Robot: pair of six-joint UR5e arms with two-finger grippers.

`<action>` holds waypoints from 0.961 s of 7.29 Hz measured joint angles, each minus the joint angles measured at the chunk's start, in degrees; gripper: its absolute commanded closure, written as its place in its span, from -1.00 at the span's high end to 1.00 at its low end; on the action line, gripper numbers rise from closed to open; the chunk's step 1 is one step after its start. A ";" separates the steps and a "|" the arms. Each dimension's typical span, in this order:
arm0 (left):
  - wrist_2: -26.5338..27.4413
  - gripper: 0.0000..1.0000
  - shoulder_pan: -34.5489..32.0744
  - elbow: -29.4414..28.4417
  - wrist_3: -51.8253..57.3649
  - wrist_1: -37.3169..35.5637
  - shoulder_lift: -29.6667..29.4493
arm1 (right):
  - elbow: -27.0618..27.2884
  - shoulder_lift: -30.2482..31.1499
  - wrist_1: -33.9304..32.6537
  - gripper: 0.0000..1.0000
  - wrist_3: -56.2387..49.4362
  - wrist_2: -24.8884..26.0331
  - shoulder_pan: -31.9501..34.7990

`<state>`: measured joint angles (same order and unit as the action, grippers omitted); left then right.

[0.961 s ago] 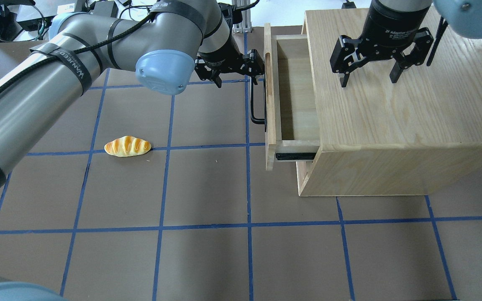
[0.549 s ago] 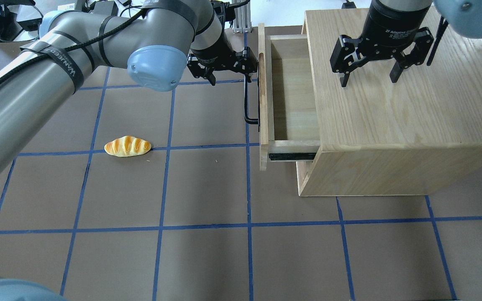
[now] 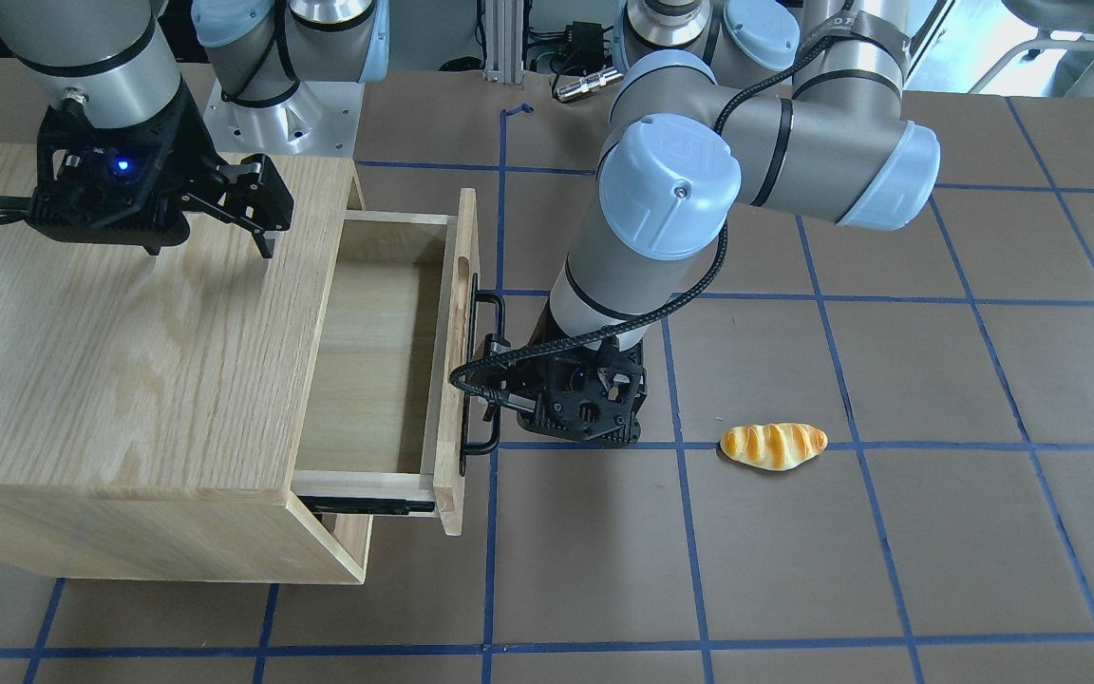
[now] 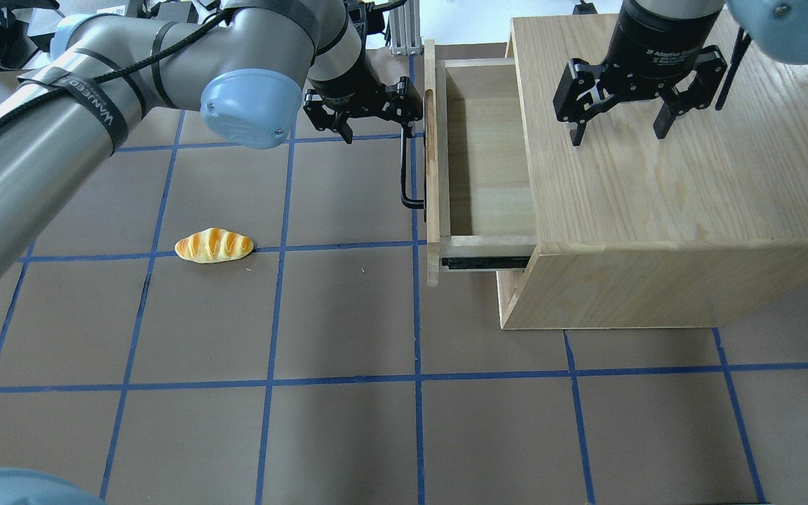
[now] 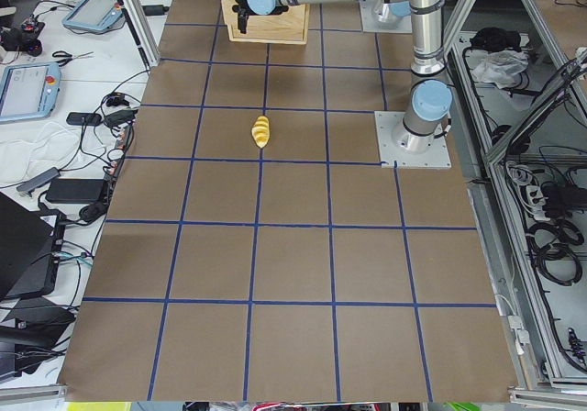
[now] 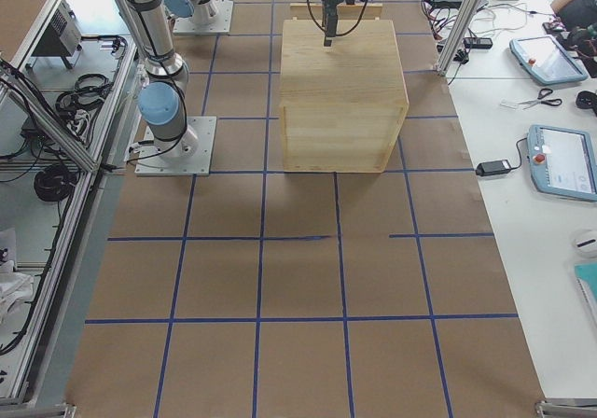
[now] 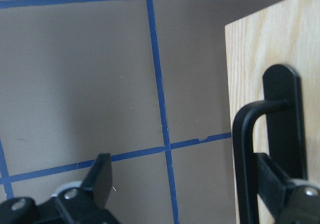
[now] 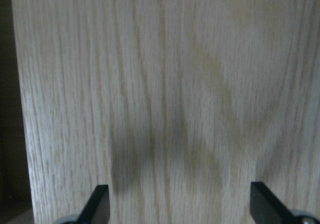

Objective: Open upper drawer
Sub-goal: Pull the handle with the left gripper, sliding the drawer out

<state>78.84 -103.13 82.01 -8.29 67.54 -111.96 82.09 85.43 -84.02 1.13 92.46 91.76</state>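
Note:
The upper drawer is pulled partly out of the oak cabinet, and its inside shows empty. Its front panel carries a long black bar handle. My left gripper is open at the handle. In the left wrist view one finger sits behind the handle bar and the other stands well apart. My right gripper is open and empty, hovering over the cabinet top; the right wrist view shows only wood grain.
A toy bread roll lies on the brown, blue-taped table, left of the drawer; it also shows in the front view. The drawer's black slide rail is exposed. The robot bases stand behind the cabinet.
The drawer has slid further out of the cabinet, toward the overhead view's left, and my left gripper has moved with its handle. The right gripper has not moved.

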 measured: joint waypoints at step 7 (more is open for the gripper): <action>0.56 1.00 1.83 -1.09 3.07 2.21 0.30 | 0.05 0.00 0.00 1.00 -0.01 0.00 0.00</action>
<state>79.40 -101.30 80.92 -5.22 69.74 -111.66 82.14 85.43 -84.02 1.11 92.46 91.76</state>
